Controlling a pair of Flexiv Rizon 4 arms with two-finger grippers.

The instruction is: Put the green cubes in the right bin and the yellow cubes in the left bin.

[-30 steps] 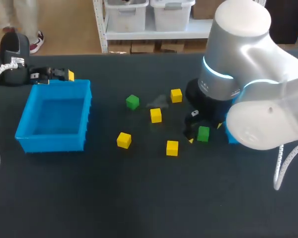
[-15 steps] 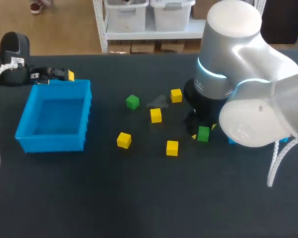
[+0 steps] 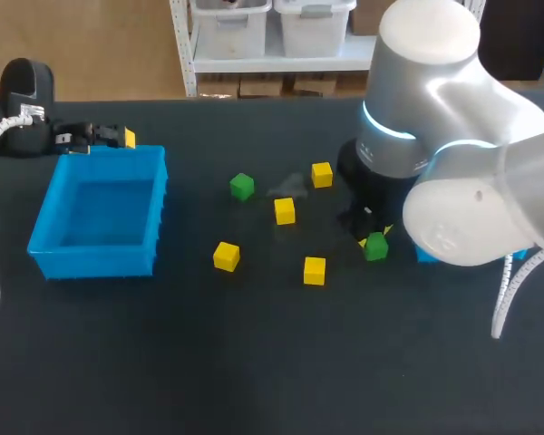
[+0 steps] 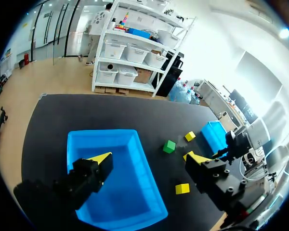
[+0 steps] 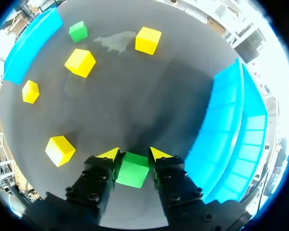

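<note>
We log a matte black counter (image 3: 163,362) with small sharp-edged cubes and two glossy blue plastic bins, both open-topped rectangles. The left bin (image 3: 98,258) shows only its bare blue floor. The right bin (image 5: 231,125) shows a smooth wall and rim, and the right arm (image 3: 453,181) mostly hides it in the head view. Four yellow cubes (image 3: 285,211) lie loose on the counter between the bins, with a second green cube (image 3: 242,187) on the far side of them. The bulky silver right arm points its wrist down beside the right bin. The right fingers (image 5: 159,155) are narrow, pinching the green cube (image 5: 132,169) from both sides, just beside the right bin's wall. The left fingers (image 4: 100,158) are spread wide, holding nothing, at the left bin's far rim.
</note>
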